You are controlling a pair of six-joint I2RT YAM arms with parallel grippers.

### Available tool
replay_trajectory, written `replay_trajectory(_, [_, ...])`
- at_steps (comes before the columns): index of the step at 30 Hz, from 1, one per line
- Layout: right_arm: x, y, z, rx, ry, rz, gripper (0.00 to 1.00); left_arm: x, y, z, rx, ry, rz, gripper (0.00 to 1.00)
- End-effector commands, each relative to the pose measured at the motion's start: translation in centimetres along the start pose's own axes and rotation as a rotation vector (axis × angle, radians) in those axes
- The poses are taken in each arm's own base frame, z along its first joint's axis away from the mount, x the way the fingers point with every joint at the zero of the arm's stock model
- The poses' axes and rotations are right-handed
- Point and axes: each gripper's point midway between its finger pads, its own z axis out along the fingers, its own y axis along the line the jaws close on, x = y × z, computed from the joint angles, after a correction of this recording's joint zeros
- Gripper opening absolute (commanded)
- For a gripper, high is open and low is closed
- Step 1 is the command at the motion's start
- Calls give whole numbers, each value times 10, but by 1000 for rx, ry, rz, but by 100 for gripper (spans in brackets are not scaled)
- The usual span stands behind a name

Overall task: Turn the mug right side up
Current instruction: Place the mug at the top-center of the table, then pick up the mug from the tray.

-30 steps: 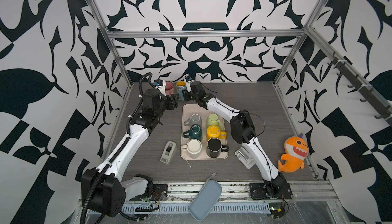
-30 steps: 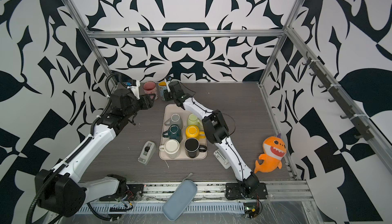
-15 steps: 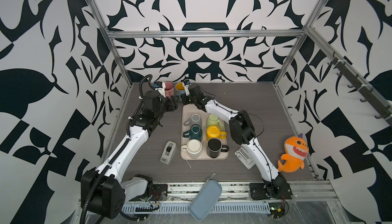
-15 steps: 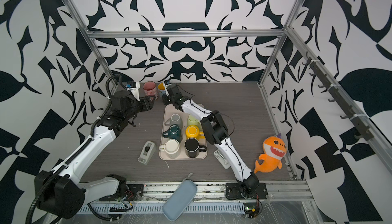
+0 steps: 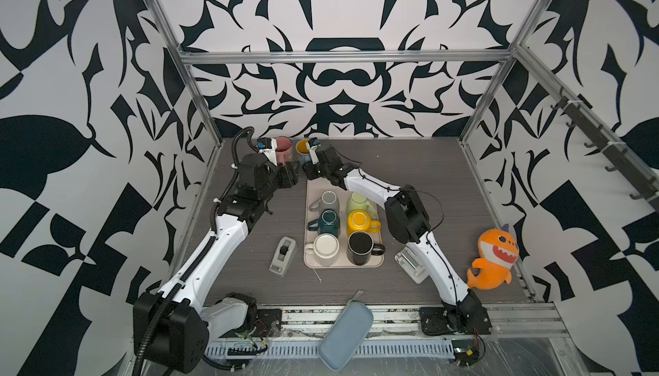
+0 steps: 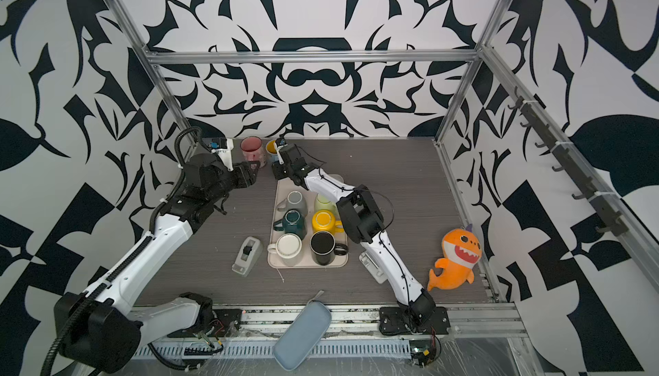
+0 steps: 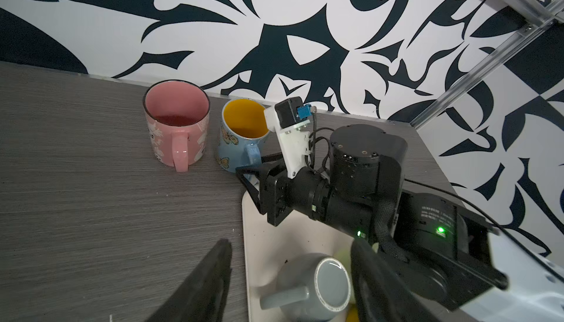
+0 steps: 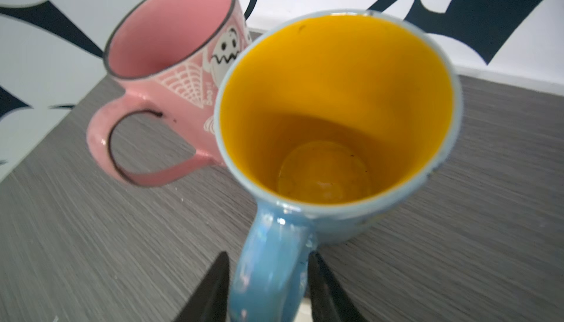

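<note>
Blue mug (image 8: 335,106): upright, yellow inside facing up, at back of table (image 7: 91,183), just beside pink mug (image 8: 171,39); small lettering on the pink one too blurred to read. Right end effector (image 8: 268,256): reaches in low, fingers parted, straddles the blue handle. Left end effector (image 7: 290,244): hovers nearby, spread wide, holds nothing.

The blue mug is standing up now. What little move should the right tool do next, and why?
Probably draw the right tool straight back. The blue mug stands upright, and the jaws sit apart beside its handle, so backing off should clear it without tipping.
</note>
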Motion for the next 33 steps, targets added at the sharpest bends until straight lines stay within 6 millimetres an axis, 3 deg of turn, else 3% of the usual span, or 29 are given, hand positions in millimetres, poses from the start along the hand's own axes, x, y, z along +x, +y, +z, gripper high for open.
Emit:
replay_trajectory(1, [-68, 24, -46, -54, -145, -21, 52, -3, 2, -8, -9, -22, -15, 65])
replay_trajectory(7, [-88, 28, -83, -68, -201, -33, 56, -2, -2, -12, 4, 6, -57, 65])
replay_trajectory(12, [-101, 25, -129, -53, -249, -30, 56, 16, 7, -11, -68, 130, -188, 67])
replay_trajectory(18, [-99, 4, -181, 42, -227, 44, 53, 52, 13, -1, -169, 312, -560, 65])
replay_trajectory(22, [-90, -12, -209, 87, -201, 122, 52, 87, 6, 23, -167, 439, -869, 66])
replay_trajectory(27, [-87, -27, -245, 120, -233, 180, 52, 116, 1, 51, -129, 487, -1179, 62])
replay_trajectory(33, [-81, -47, -284, 175, -276, 205, 52, 130, 16, 59, -225, 424, -1309, 62])
